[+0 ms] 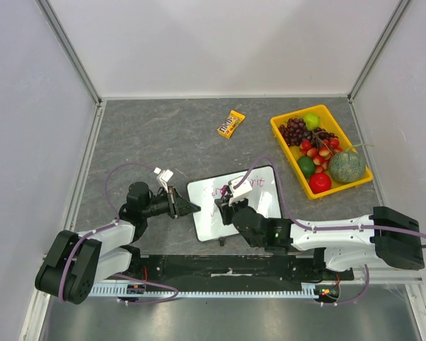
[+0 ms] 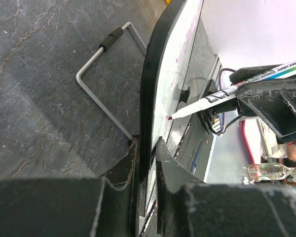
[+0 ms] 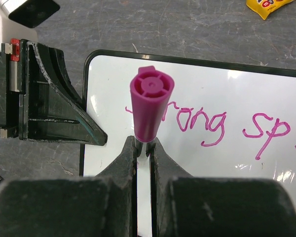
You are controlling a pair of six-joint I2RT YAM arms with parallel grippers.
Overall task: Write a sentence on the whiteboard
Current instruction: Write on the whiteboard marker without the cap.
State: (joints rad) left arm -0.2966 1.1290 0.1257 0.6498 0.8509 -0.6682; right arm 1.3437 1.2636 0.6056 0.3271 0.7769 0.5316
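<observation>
The whiteboard (image 1: 265, 201) is seen near the middle of the grey table (image 1: 163, 135), its left edge pinched between the narrow jaws of the left gripper (image 2: 149, 163). A pink marker (image 3: 149, 106) is clamped in the right gripper (image 3: 144, 148) over the board, where the sentence (image 3: 207, 126), "strong spirit", is written in pink.

Bright, even light from above; soft shadows on the table (image 1: 163, 135); glare patches on the whiteboard (image 3: 227, 163); wrist-view foregrounds blurred.
</observation>
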